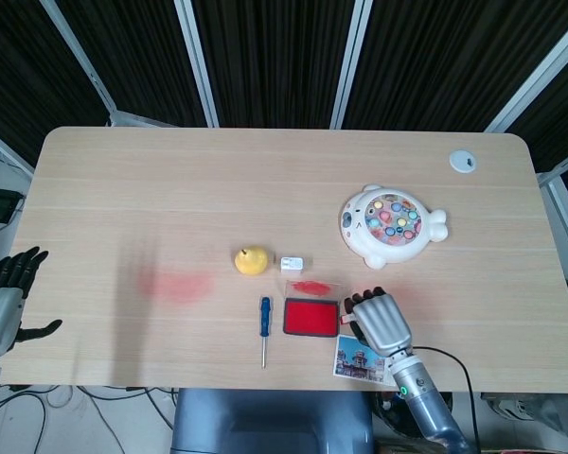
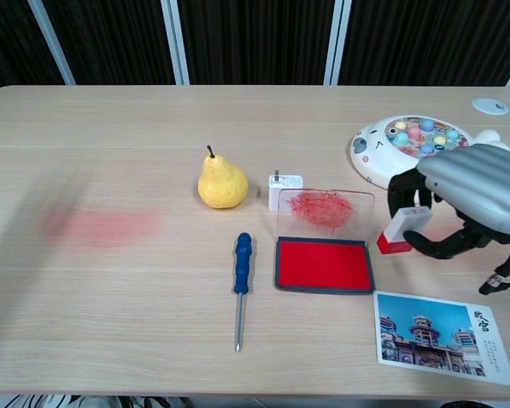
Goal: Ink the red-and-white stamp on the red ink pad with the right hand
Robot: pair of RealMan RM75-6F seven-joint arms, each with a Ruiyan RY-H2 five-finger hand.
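Note:
My right hand (image 2: 463,197) grips the red-and-white stamp (image 2: 401,232), which hangs tilted above the table just right of the red ink pad (image 2: 324,264). The pad lies open, its clear ink-smeared lid (image 2: 325,211) standing up at the back. From the head view the right hand (image 1: 381,323) sits beside the ink pad (image 1: 310,317) and hides most of the stamp. My left hand (image 1: 8,293) stays off the table's left edge, fingers spread and holding nothing.
A blue screwdriver (image 2: 240,285) lies left of the pad, a yellow pear (image 2: 221,183) and a white charger (image 2: 284,187) behind it. A postcard (image 2: 440,335) lies at the front right. The white fishing toy (image 2: 416,153) stands behind the right hand. A red smear (image 2: 102,225) marks the table.

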